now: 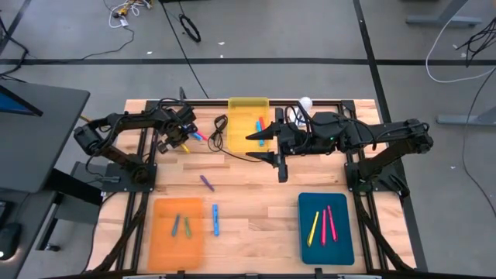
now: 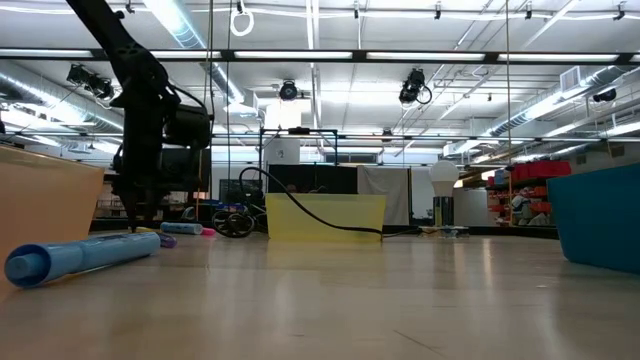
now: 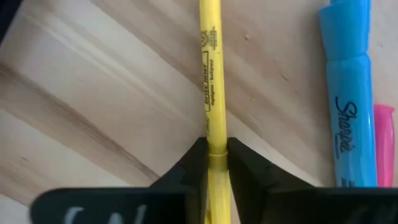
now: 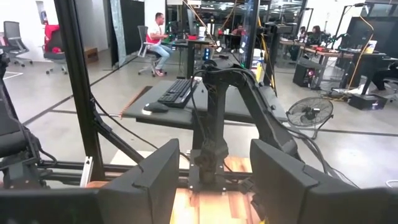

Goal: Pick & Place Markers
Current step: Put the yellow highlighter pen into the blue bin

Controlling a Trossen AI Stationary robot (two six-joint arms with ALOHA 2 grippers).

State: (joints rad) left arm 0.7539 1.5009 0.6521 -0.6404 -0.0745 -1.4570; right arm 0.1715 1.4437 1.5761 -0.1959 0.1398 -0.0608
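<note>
Left end effector [image 3: 211, 163] is down at the desk [image 1: 256, 194], fingers [image 3: 186, 165] clamped on a yellow marker [image 3: 211, 74] that lies flat on the wood. Just beside that marker lie a blue marker [image 3: 348, 93] and a pink marker [image 3: 384, 146], side by side. From the high view this group sits left of the yellow tray [image 1: 246, 128].

Right end effector [image 1: 270, 155] hangs above the desk at the yellow tray's near right corner, fingers [image 4: 155, 177] standing apart, nothing between them.

Other markers:
- a few in the yellow tray
- purple marker [image 1: 207, 183] and another blue marker [image 1: 215, 219] loose on the desk, between the yellow tray and the orange tray [image 1: 177, 232]
- two in the orange tray
- three in the teal tray [image 1: 325, 229]
</note>
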